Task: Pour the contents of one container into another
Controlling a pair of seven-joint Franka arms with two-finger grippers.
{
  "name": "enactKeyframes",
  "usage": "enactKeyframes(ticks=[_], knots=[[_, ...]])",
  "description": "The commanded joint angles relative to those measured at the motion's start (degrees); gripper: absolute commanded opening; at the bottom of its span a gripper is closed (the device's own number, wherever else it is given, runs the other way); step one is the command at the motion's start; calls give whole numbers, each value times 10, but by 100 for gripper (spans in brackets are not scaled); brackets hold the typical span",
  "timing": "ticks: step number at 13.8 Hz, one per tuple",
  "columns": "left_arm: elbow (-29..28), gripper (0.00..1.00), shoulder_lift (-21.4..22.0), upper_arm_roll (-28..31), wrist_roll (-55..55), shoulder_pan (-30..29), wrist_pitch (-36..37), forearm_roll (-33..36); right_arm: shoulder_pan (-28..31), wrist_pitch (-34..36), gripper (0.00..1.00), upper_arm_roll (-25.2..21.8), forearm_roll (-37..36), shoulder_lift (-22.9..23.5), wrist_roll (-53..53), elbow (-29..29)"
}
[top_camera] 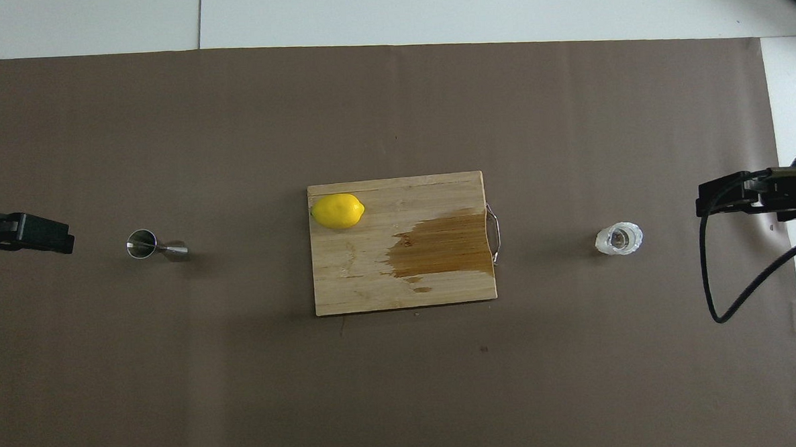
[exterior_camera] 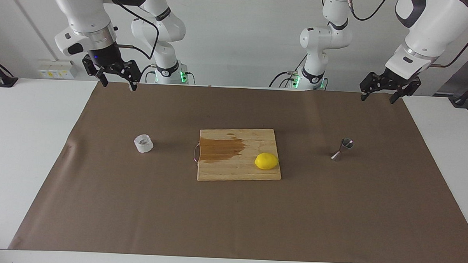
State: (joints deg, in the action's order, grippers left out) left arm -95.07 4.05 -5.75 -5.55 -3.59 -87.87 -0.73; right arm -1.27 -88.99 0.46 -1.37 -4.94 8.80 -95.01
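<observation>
The glass [exterior_camera: 143, 143] stands upright toward the right arm's end, nearest the right gripper [exterior_camera: 116, 76], fingers spread like the left gripper's [exterior_camera: 380, 92].

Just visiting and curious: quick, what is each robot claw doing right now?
Left gripper: open, empty, raised at its own end of the table, waiting.
Right gripper: open, empty, raised at its own end.
</observation>
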Motion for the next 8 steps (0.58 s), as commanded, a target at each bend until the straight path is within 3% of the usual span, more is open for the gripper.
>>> enactKeyframes(ticks=[1,4,8], knots=[[-47,100,28,2,39,-3,-6,-3,4,-9,100,2,5,-18,-12,-21],[-92,100,9,10,54,-47,-21,-111,5,-7,100,2,5,-17,-14,-21],[-88,100,-78,9,205,-105,50,-256,4,-8,100,2,5,-17,-28,-21]])
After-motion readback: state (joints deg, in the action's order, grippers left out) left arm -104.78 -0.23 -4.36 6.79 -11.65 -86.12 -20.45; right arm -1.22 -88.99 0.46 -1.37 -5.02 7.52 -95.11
